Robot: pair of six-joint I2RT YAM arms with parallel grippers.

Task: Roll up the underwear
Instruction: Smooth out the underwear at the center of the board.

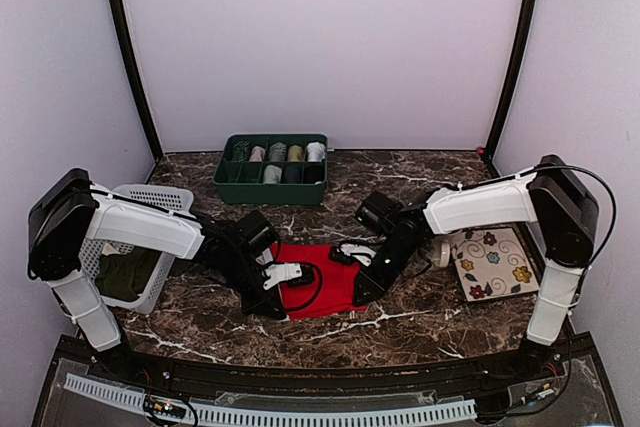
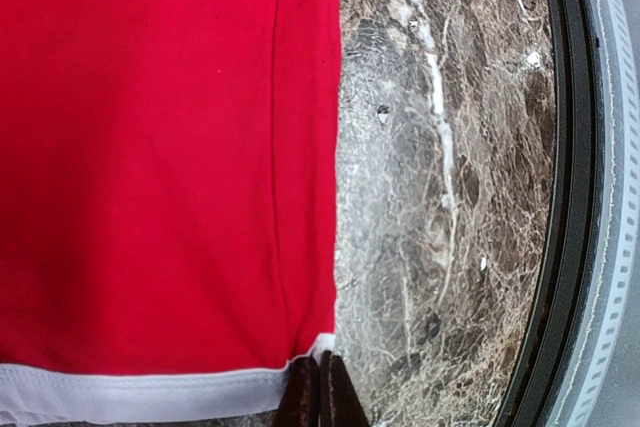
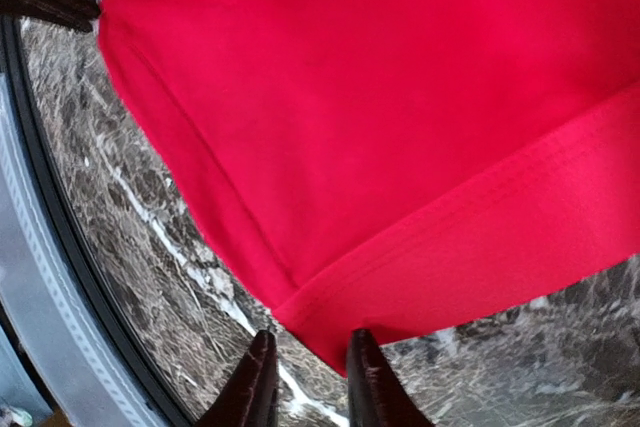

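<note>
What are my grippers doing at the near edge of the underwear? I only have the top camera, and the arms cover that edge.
Observer: The left gripper is shut, pinching the white-trimmed corner of the underwear.
Operator: And the right one?
Observer: The right gripper is open. The red hem corner points into the gap between its spread fingers, but they have not closed on it.
Operator: Is the fabric bunched there?
Observer: No. On the right wrist camera the hem band near that corner looks smooth.
</note>
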